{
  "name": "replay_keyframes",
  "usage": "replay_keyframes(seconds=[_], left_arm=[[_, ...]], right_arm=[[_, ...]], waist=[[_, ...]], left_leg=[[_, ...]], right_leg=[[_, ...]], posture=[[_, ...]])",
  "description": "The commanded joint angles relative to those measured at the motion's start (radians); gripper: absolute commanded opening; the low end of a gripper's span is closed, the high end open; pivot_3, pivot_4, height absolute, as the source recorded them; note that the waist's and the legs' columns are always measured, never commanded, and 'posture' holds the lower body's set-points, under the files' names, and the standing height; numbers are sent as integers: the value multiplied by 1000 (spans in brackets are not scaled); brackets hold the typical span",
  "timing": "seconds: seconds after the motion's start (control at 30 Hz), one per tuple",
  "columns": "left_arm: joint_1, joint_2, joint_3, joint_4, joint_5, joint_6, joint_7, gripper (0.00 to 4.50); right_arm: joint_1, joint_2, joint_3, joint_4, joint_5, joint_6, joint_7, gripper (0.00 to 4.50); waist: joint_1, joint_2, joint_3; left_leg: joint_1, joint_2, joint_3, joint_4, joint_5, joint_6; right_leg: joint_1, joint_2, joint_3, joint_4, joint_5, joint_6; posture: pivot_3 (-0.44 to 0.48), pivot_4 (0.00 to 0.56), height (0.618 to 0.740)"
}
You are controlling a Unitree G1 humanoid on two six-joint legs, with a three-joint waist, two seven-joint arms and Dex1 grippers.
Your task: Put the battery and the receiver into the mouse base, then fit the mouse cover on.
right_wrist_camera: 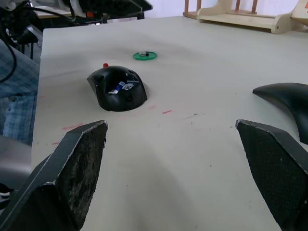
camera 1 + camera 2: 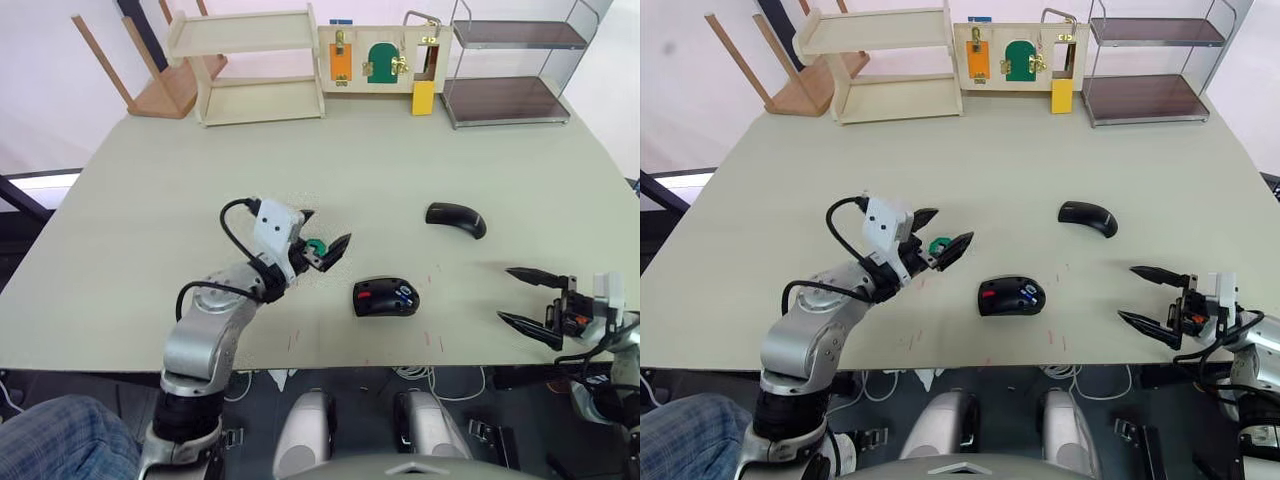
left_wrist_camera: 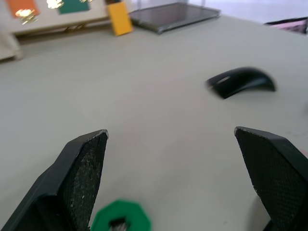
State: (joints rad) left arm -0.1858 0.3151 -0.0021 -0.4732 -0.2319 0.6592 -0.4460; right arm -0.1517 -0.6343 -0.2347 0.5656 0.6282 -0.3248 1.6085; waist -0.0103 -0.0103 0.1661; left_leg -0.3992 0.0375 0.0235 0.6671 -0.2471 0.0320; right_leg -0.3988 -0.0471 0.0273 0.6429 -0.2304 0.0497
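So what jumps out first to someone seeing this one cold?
The left gripper, wide open, poised over a green disc with a small dark piece at its centre. Nearer the table's front edge sits the mouse base with the battery already inside, the mouse cover lying apart behind it.

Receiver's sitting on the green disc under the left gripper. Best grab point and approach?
Grip the receiver across its short sides, coming straight down from above. It is a tiny dark stub lying flat in the middle of the green disc, so a side approach would likely hit the disc. The left gripper is open and hangs over it, the nearest to take it.
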Motion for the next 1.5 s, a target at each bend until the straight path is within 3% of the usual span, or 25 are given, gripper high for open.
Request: replay_keyframes(seconds=[0.03,0.3,0.47,1.5], left_arm=[[31,-25,5,-41,56,6,113,4487],[23,-31,-9,-25,56,97,161,4487],[21,-63,-4,-40,56,155,211,2264],[-19,-72,-48,-7,89,238,273,2264]], right_arm=[[10,-18,-8,-36,22,-8,6,4500],[3,-27,-5,-38,20,0,6,4500],[0,-25,-2,-36,15,-4,6,4500],[6,-10,9,-34,8,-35,6,4500]], waist=[[0,0,0],[0,0,0],[0,0,0],[0,0,0]], left_leg=[[0,0,0,0,0,0],[0,0,0,0,0,0],[0,0,0,0,0,0],[0,0,0,0,0,0]], right_leg=[[0,0,0,0,0,0],[0,0,0,0,0,0],[0,0,-1,0,0,0],[0,0,0,0,0,0]], posture=[[0,150,740],[0,150,740],[0,150,740],[0,150,740]])
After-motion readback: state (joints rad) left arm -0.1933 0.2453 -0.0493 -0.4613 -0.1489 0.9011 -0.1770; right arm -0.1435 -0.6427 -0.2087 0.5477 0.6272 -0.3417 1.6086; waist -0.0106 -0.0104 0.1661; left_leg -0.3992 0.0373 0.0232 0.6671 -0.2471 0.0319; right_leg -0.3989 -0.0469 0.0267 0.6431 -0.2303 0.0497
